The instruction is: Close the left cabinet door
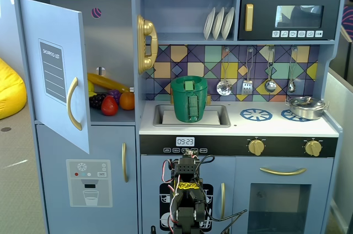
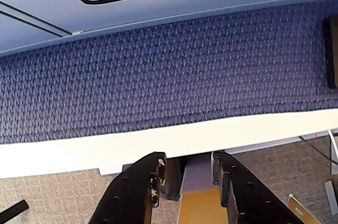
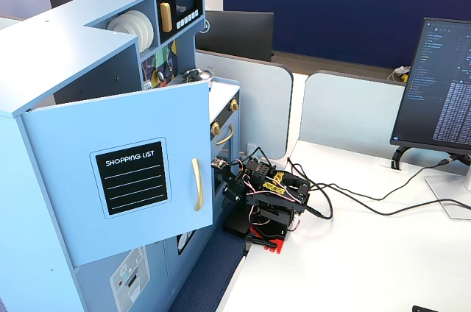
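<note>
The left cabinet door (image 1: 55, 35) is light blue with a black "SHOPPING LIST" panel (image 1: 53, 71) and a curved gold handle (image 1: 73, 104). It stands swung open at the upper left of the toy kitchen. It also shows in another fixed view (image 3: 125, 128), with its handle (image 3: 196, 184) near its free edge. My arm (image 1: 187, 190) sits folded low in front of the kitchen's middle, on the white table (image 3: 353, 268), well below and to the right of the door. In the wrist view my gripper (image 2: 187, 163) is open and empty, pointing down at the table's edge and blue carpet (image 2: 158, 76).
Toy fruit (image 1: 110, 103) lies inside the open cabinet. A gold phone (image 1: 146, 43) hangs beside it and a green basket (image 1: 189, 99) sits in the sink. The water-dispenser door (image 1: 88, 181) is below. A monitor (image 3: 441, 84) and cables (image 3: 353, 198) are on the table.
</note>
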Tool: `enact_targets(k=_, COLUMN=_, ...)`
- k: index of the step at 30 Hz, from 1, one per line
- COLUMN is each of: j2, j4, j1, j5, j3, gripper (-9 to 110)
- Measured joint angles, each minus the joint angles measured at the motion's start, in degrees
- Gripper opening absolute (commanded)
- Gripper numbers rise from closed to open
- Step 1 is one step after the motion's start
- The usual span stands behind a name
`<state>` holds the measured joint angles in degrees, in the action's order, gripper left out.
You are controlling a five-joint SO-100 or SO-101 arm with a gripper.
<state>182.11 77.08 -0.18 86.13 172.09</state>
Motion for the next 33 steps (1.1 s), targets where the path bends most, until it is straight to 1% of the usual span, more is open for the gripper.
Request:
enact_targets(k=16, j2=0.0, j4=0.1, j1=0.4, j5=1.3, j3=0.0, gripper=0)
enact_targets(k=19, j2=0.0, j4=0.1, j1=-1.1, j5=1.6, j3=0.0, gripper=0)
enact_targets(k=21, j2=0.0, j4=-0.2, j1=-5.4, j5=-0.1, j3=-0.1, gripper=0)
enact_targets(k=26, j2=-0.9, j4=-3.8, j1=-23.2, j5=-3.8, j3=-4.2, gripper=0)
enact_targets(k=33, j2=2.6, j4=-17.2, j1=-46.1, j5=1.4, j3=-11.9, gripper=0)
